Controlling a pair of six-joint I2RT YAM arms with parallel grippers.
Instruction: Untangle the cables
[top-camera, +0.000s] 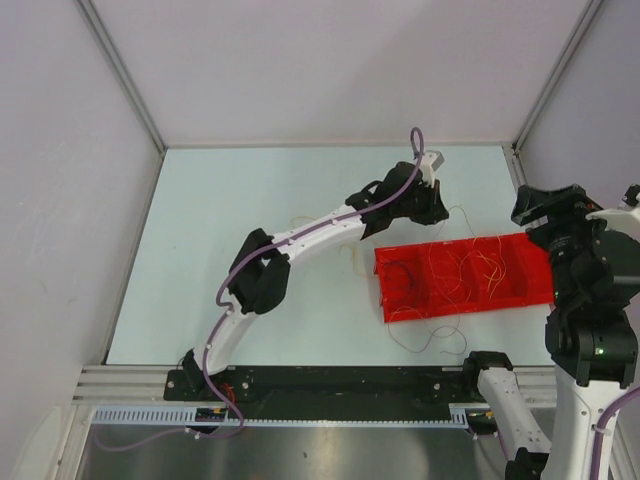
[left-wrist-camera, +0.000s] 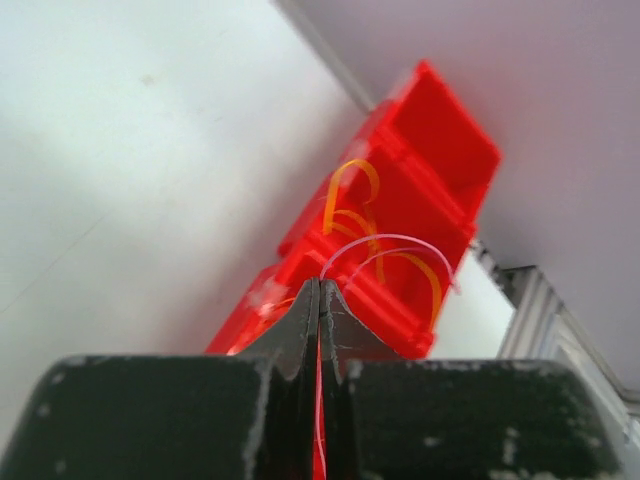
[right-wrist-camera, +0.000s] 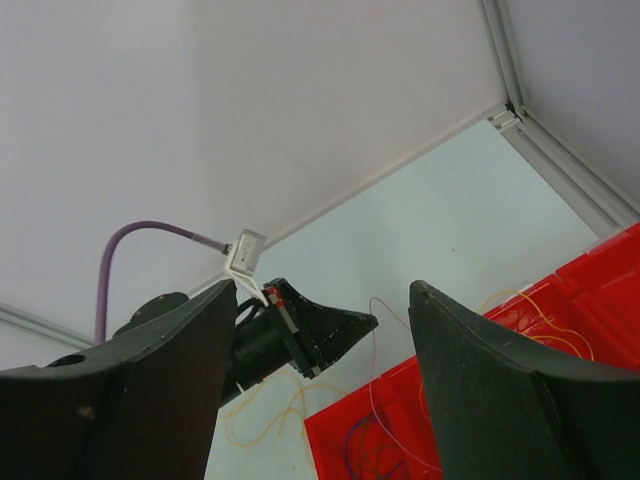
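Many cables heaped in red tray by right edge. Pinching one pink strand in tight-closed left gripper toward far-right corner, with right gripper wide open, empty. Lift slowly, straight up; stop if loops snag.

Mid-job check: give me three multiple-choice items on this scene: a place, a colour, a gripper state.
1. On the table, the red tray lies: A left of centre; B right of centre; C at the far edge.
2. The cable in the left gripper is: A green; B blue; C red.
3. The right gripper is: A open; B shut on a cable; C shut on the tray.
Key: B, the top view shows it right of centre; C, pinched there, it shows red; A, its jaws stand wide apart.
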